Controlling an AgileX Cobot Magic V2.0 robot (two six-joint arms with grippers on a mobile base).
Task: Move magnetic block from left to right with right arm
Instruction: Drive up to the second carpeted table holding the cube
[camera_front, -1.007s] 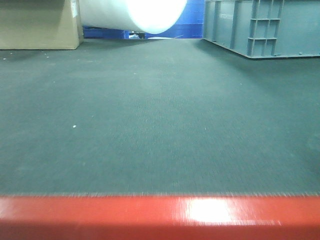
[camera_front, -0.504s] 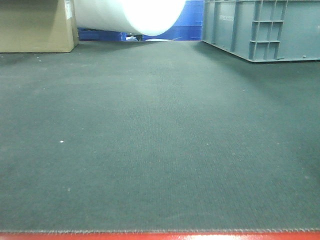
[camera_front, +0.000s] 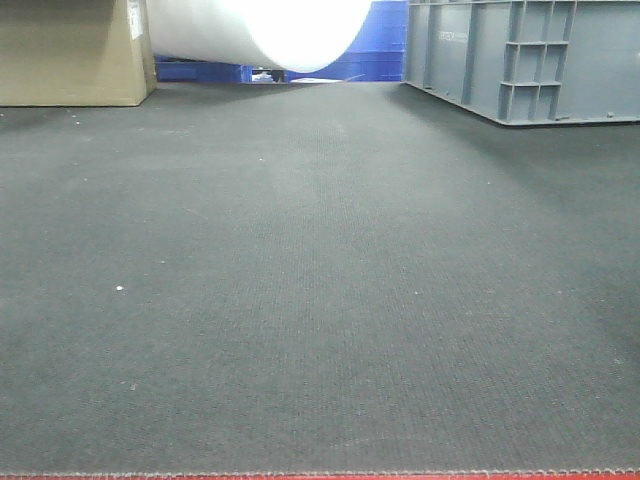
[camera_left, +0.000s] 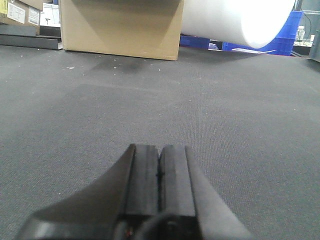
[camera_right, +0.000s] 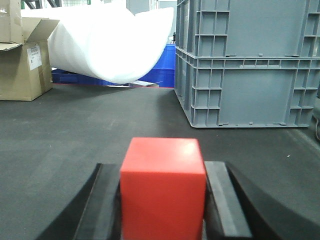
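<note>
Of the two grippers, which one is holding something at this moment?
The right gripper: its fingers flank the red magnetic block on both sides. The left gripper has its fingers pressed together with nothing between them.

Cardboard box (camera_front: 70, 55), white roll (camera_front: 265, 30), grey crate (camera_front: 530, 55) on dark mat (camera_front: 320, 300).

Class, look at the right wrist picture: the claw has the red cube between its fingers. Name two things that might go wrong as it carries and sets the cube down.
1. The red cube sits between flat fingers of the right claw, gripped on two smooth sides only; it might slip.
2. The grey crate stands ahead on the right; a wide swing might bump it.
</note>
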